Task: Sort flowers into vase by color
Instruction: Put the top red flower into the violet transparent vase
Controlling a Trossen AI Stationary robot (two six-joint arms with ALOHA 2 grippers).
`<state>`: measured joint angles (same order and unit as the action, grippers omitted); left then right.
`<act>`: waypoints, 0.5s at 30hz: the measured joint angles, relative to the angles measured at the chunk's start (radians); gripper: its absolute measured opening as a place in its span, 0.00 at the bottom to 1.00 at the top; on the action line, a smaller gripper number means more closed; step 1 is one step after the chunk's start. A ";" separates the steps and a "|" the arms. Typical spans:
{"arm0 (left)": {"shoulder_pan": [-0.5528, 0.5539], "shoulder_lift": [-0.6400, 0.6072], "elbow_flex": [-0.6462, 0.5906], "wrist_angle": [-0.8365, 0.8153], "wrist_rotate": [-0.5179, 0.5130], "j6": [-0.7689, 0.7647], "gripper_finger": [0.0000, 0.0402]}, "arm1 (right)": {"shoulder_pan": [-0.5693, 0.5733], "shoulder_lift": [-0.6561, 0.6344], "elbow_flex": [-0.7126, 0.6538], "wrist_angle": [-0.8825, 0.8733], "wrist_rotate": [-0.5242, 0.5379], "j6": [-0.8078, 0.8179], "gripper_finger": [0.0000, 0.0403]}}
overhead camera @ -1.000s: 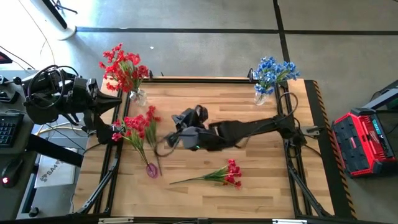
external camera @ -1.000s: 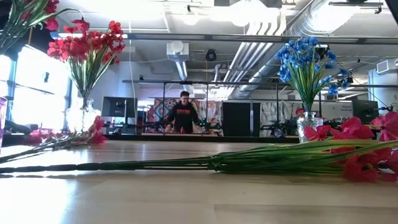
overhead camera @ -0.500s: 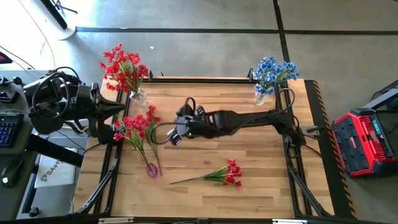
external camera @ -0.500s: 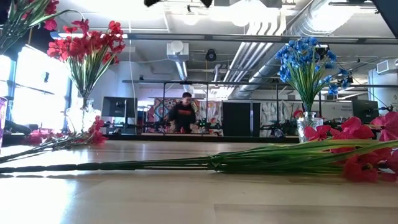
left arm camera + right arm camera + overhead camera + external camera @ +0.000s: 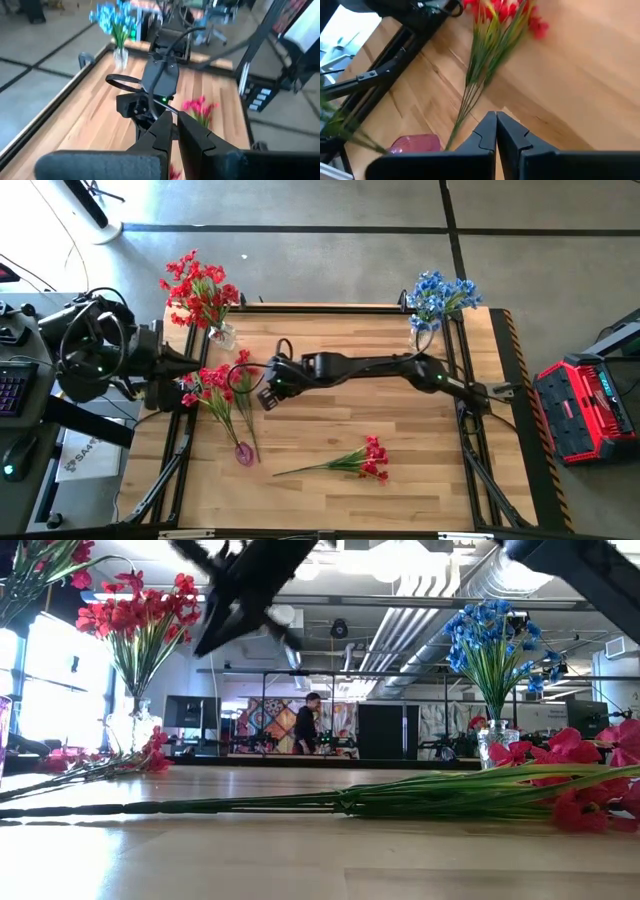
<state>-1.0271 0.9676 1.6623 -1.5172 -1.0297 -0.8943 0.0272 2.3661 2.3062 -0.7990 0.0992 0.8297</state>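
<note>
The right gripper [image 5: 262, 395], fingers pressed together, hangs beside the red spray [image 5: 222, 385] on the bench [image 5: 400, 470]. It should spread them, then pinch the stems low. The left gripper [image 5: 172, 131] waits, fingers together, just past the spray.

Wood table [image 5: 330, 450] w/ 2 red sprays [image 5: 358, 460] lying flat, red-flower vase [image 5: 222, 335], blue-flower vase [image 5: 421, 337].

A red toolbox [image 5: 585, 412] sits on the floor just right of the wooden surface [image 5: 330, 490]. A keyboard [image 5: 12, 388] lies left of that surface. Beyond it, a person [image 5: 307, 724] stands in the room.
</note>
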 joint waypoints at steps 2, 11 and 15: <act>0.000 0.000 0.000 -0.053 0.018 -0.043 0.04 | -0.010 0.028 0.000 0.026 -0.033 0.015 0.00; 0.000 -0.040 -0.005 -0.054 0.026 0.014 0.04 | -0.041 0.126 0.000 0.064 -0.067 0.086 0.01; 0.000 -0.057 -0.005 -0.054 0.027 0.004 0.04 | -0.044 0.164 0.000 0.121 -0.102 0.067 0.09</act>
<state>-1.0271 0.9103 1.6569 -1.5715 -1.0027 -0.8908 -0.0169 2.5306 2.3062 -0.6782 -0.0028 0.8964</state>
